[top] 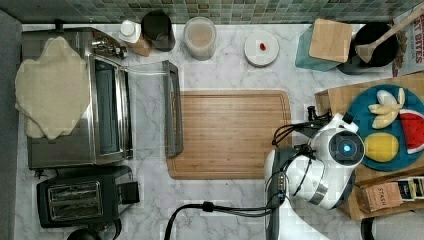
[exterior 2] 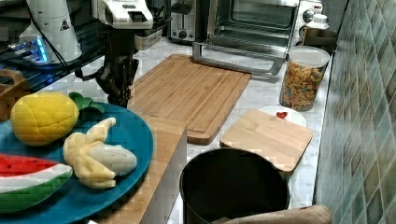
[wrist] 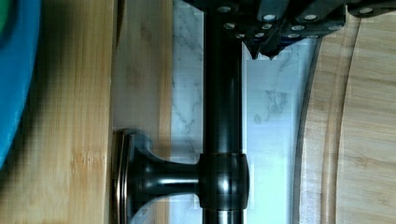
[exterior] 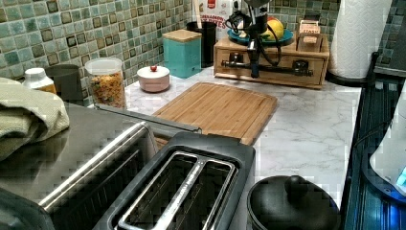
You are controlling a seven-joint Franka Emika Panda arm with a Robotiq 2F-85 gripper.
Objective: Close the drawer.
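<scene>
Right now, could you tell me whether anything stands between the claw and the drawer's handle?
Nothing visible does. The claw sits right beside the dark bar handle of the drawer; the cutting board lies on the claw's other side.

Glossy dark metal bar handle (wrist: 223, 116) on the matt light-wood drawer (wrist: 74, 116); smooth white marble bench (top: 225, 205); grooved bamboo cutting board (top: 230, 132).

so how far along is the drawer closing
Done: the pincer, shut, is beside the handle bar, on the cutting board side. In hand: pushing the drawer in; in the left view its front looks about flush with the wooden box. Left: perhaps a last push, since I cannot rule out a small gap, then backing away.
</scene>
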